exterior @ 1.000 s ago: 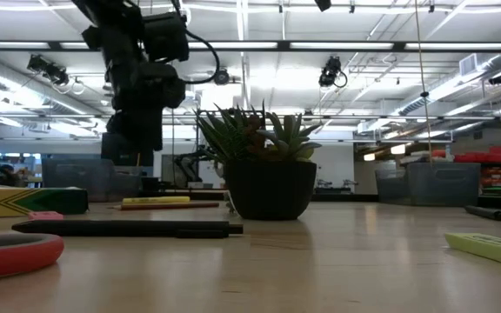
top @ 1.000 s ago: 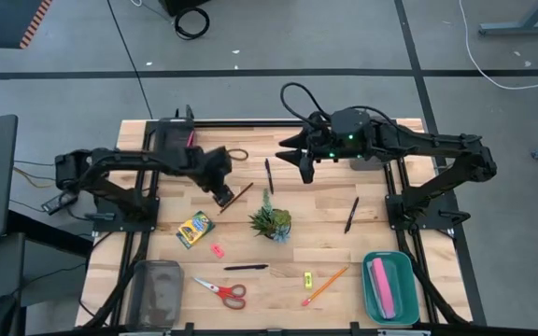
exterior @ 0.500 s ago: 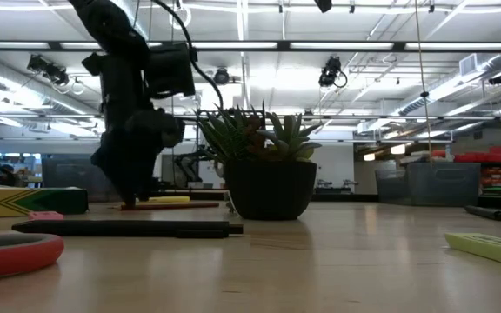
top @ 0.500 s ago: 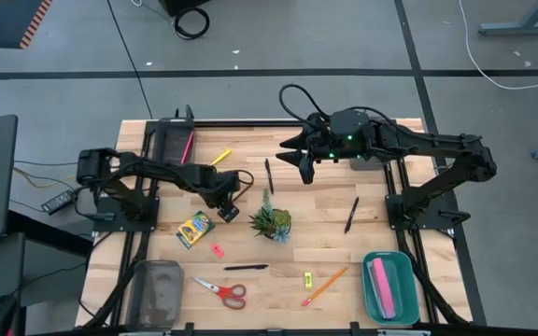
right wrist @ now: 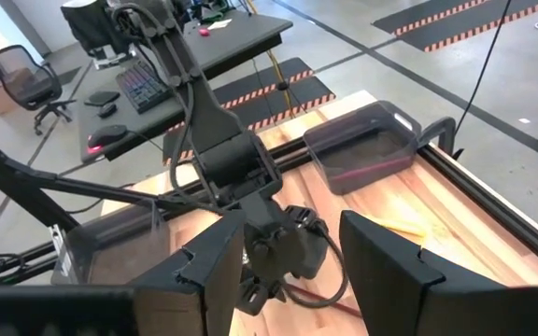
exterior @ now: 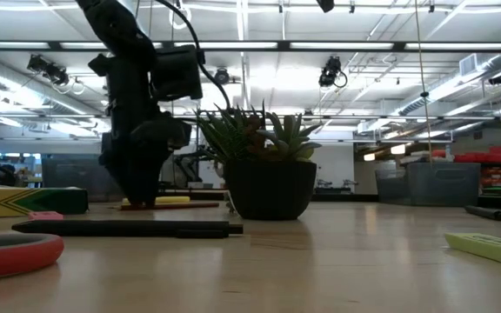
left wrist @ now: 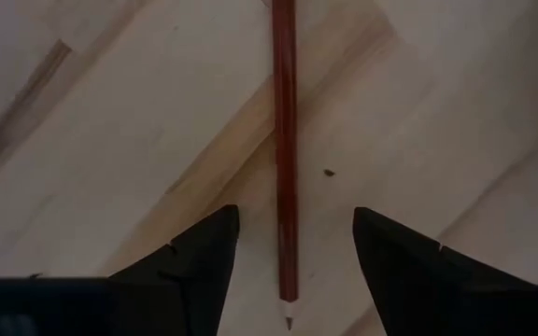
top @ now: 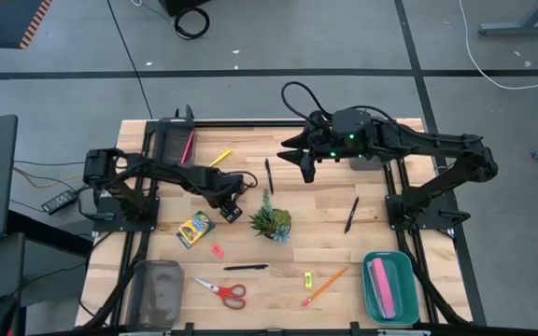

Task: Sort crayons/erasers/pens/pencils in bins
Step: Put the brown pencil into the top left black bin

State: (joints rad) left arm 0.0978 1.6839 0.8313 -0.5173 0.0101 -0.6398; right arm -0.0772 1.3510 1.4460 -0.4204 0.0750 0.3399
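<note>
Two dark fingers of my left gripper [left wrist: 288, 271] stand spread apart with the brown pencil [left wrist: 285, 149] running straight up the gap between them, touching neither finger, its sharpened tip near the bottom of the left wrist view. In the high view that gripper [top: 230, 209] sits low over the table [top: 325, 243] left of centre, between the crayon box [top: 194, 229] and the plant [top: 271, 221]. I judge the pencil light, stiff and round, so it may roll or pivot when pinched; I'd take it mid-shaft, squarely across, not at the fragile point. Flat on the wood it leaves little under it for the fingers. My right gripper [right wrist: 288, 271] waits above the upper centre of the table, jaws apart and empty, near a black pen [top: 269, 175]. Farther out: a dark bin [top: 160, 149] at upper left with a pink pencil inside, a teal bin [top: 389, 310] at lower right. Hard to make out: from above my own gripper hides nearly all of the brown pencil, the low view shows only the arm's dark bulk in front of it, and the wrist view cuts the far end off at the top edge.
</note>
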